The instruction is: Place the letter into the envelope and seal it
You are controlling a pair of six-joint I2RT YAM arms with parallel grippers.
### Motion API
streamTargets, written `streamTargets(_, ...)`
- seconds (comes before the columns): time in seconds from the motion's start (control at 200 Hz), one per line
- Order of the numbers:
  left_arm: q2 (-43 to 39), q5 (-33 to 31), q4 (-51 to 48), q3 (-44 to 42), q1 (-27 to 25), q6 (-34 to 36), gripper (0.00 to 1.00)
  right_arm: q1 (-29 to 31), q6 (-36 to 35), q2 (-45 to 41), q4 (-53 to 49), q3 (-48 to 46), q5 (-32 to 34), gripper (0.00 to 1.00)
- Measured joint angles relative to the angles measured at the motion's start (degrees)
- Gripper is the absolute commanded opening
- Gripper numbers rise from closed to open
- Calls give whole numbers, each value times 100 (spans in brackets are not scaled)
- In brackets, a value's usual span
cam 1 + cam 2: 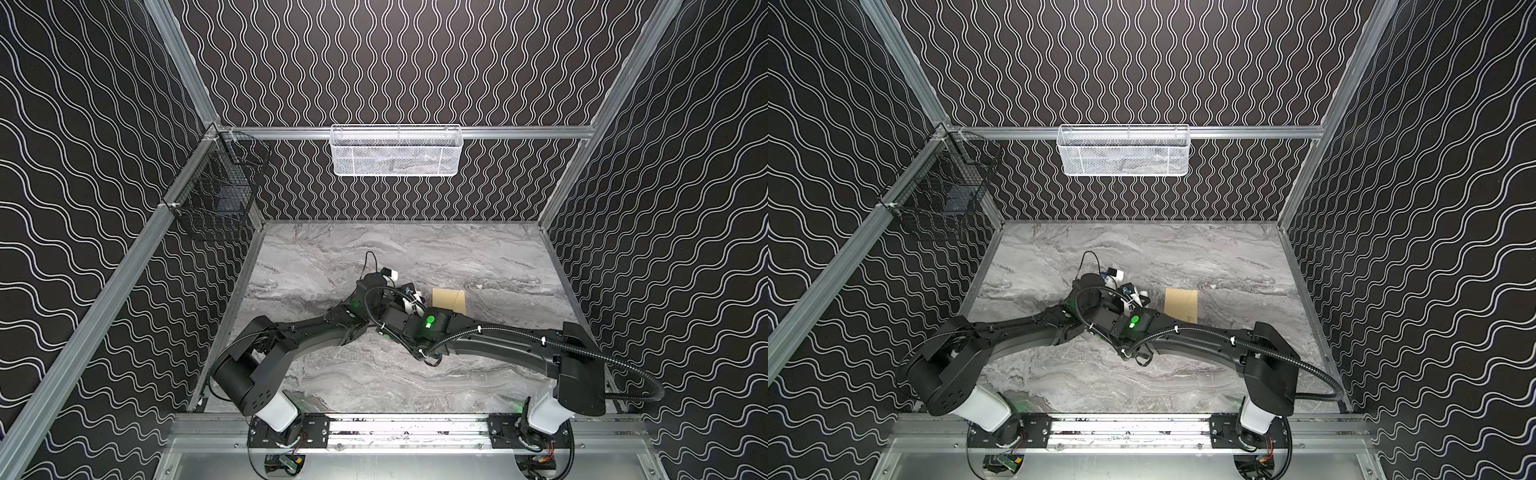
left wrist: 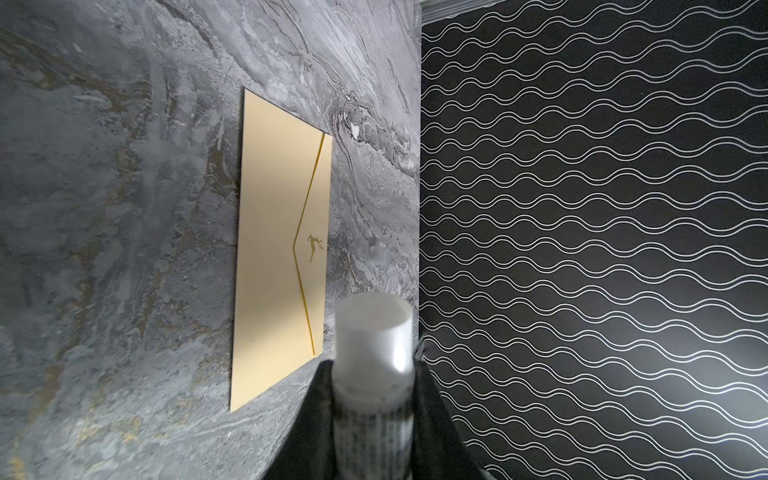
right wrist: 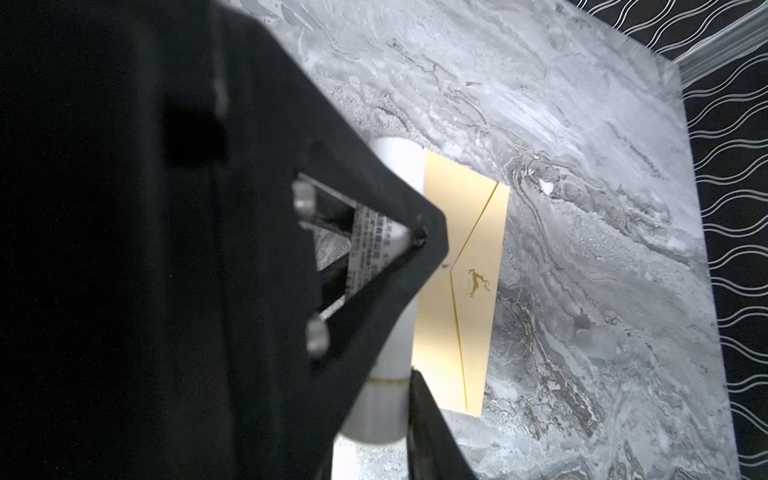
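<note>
A robotics laboratory test cell is shown, not a home or an office. A work area is boxed in by a frame of silver aluminium profile bars [image 1: 282, 132], and its three walls are lined with black panels printed with white wavy lines [image 1: 395, 62]. The floor of the cell is formed by a grey marble-patterned tabletop [image 1: 457, 257]. A black jointed left robot arm [image 1: 316, 332] and a matching black right robot arm [image 1: 507, 345] are bolted to a silver metal base rail [image 1: 411, 428] at the front edge. A ribbed black cable conduit [image 1: 640, 384] is run along the right arm, a round green status light [image 1: 430, 319] is lit on it, and a small bare circuit board [image 1: 286, 459] is exposed below the rail. A white mesh metal basket [image 1: 397, 153] and a black wire basket [image 1: 216, 195] are hung from the frame.
</note>
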Motion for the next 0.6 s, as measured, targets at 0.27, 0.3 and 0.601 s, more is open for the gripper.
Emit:
streamTargets(0.27, -153, 382, 586, -149, 63, -74, 0, -684, -160, -1856, 1270, -1353, -1121, 87)
streamTargets(0.3, -168, 380, 691, -199, 76, -160, 0, -927, -192, -2218, 1534, -1609, -1480, 90)
streamTargets(0.601, -271, 468, 1305, -376, 94, -219, 0, -3650, -24, -3967, 3888, -3488, -5637, 80)
